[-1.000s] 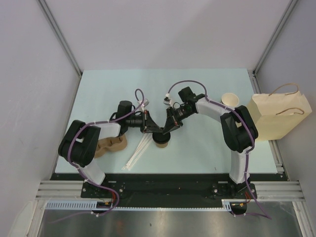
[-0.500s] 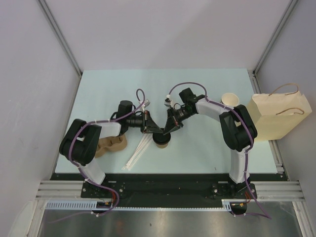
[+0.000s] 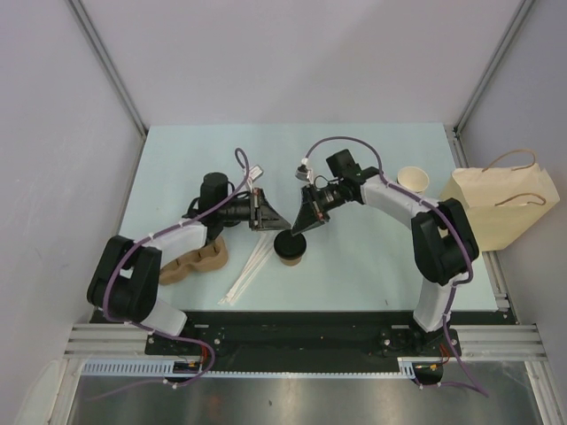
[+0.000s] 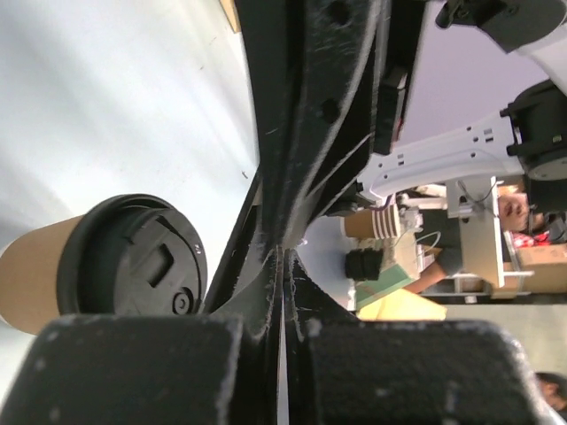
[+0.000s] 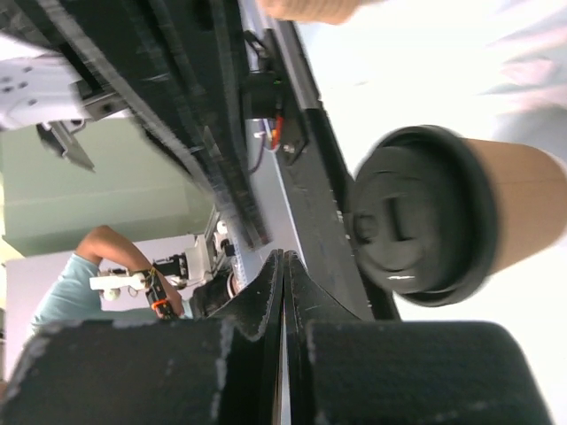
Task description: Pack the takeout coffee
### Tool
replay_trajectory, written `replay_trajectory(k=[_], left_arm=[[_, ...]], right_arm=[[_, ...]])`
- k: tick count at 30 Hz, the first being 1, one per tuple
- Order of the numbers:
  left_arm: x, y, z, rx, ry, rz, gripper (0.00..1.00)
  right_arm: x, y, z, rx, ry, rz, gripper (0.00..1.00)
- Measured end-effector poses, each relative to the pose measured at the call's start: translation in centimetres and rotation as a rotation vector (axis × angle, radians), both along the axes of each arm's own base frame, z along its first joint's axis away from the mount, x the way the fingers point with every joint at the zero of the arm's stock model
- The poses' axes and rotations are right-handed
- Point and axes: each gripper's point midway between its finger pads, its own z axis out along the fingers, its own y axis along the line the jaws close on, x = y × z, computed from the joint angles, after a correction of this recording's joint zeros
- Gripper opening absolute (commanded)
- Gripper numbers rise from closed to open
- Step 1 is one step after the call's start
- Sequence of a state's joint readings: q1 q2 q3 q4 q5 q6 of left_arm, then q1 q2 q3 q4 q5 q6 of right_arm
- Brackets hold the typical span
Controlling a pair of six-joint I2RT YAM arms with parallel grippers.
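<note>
**Coffee cup** (image 3: pixel 291 249): brown paper with a black lid (image 4: pixel 133 266). It stands upright on the pale table (image 3: pixel 177 168), near the middle and towards the front edge, in the same spot as a second ago.

**Left gripper** (image 3: pixel 281 222): jaws pressed flat together with nothing between them. The tip now sits just behind and to the left of the cup, clear of it. A second ago it lay against the lid. The whole left arm has swung back, with its elbow lower and further left than before.

**Right gripper** (image 3: pixel 299 230): jaws closed tight and empty. The tip is at the far rim of the lid, much where it was. From above I cannot tell whether it touches. Its own camera shows the cup beside the fingers, not between them.

**Cup carrier** (image 3: pixel 199 261): brown pulp, left of the cup and partly under the left arm. Unmoved.

**White straws** (image 3: pixel 248 270): a loose bundle lying between the carrier and the cup. Unmoved.

**Open paper cup** (image 3: pixel 412 180): on the right side of the table, behind the right arm. Unmoved.

**Paper bag** (image 3: pixel 496 208): upright with its handles up, at the table's right edge. Unmoved.
</note>
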State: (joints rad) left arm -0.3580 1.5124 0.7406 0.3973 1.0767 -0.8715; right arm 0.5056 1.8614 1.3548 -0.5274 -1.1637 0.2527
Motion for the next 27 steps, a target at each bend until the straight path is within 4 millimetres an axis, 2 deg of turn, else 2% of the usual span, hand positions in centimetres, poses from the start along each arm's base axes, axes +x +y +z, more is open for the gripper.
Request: replay_trajectory(k=[3,6,10,15,22,27], left_arm=[[-0.5,0.2,0.5,0.000,-0.026,-0.004,0.00],[-1.4,0.6,-0.8,0.022,0.005,-0.008,0.00],[-2.6,0.8,-2.8,0.058,0.069,-0.022,0.00],[-2.9,0.8,-4.4,0.089,0.100,-0.035,0.00],[-2.9,0.9,-6.3,0.120,0.139,-0.037,0.00],[-3.0,0.9,-6.5,0.120,0.155,-0.048,0.00]], right_arm=[[-0.6,0.1,1.5,0.026,-0.032,0.017,0.00],[-1.5,0.3,1.3,0.022,-0.028,0.043,0.00],[-2.8,0.6,0.3,0.001,0.002,0.073,0.00],[-3.0,0.8,-1.4,-0.027,0.034,0.085,0.00],[-2.7,0.8,-4.0,-0.075,0.065,0.079,0.00],[-2.7,0.7,-4.9,-0.090,0.097,0.080,0.00]])
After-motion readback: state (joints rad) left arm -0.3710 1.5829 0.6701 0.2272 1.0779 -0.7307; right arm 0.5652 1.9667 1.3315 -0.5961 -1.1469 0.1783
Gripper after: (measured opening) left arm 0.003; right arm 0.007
